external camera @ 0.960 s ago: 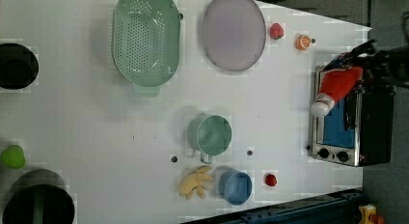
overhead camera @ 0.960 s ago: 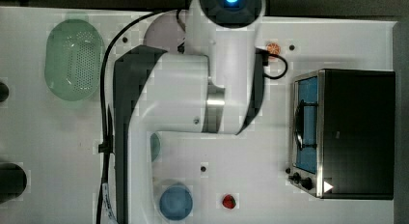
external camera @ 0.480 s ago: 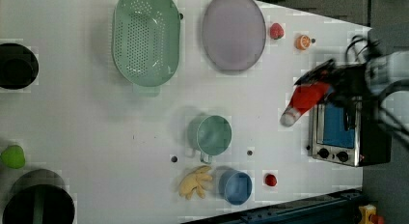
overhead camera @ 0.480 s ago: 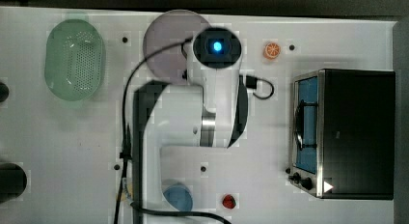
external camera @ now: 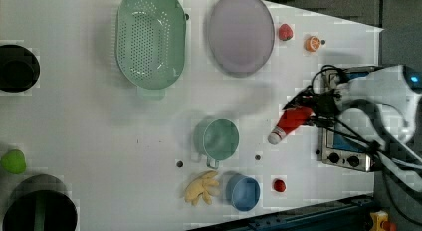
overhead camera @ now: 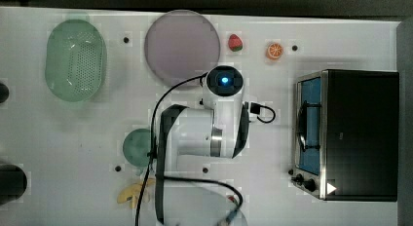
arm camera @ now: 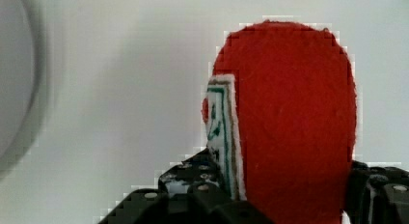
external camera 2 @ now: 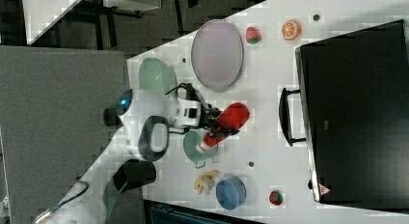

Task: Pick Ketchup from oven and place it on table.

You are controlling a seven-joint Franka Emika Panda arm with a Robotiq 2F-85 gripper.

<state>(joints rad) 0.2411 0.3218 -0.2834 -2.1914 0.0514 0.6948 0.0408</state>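
The ketchup (external camera: 291, 122), a red bottle with a white cap, hangs tilted above the white table (external camera: 74, 126), cap pointing down toward the green cup. My gripper (external camera: 311, 111) is shut on its red body. The wrist view has the ketchup (arm camera: 289, 122) between my black fingers (arm camera: 193, 190), its label edge-on. In the right view the ketchup (external camera 2: 226, 122) sits between the cup and the oven (external camera 2: 357, 113). The oven (overhead camera: 360, 133) stands at the top view's right, while my arm (overhead camera: 214, 133) covers the bottle there.
A lilac plate (external camera: 240, 32), green colander (external camera: 149, 39), green cup (external camera: 217, 140), blue cup (external camera: 244, 192), banana (external camera: 201, 187), two strawberries (external camera: 284, 32) (external camera: 279, 185) and an orange slice (external camera: 312, 43) lie on the table. Black pots (external camera: 17, 69) stand at the left view's left.
My gripper has carried the ketchup away from the oven front, leftward and lower in the left view, out over the table near the green cup. The arm swung with it.
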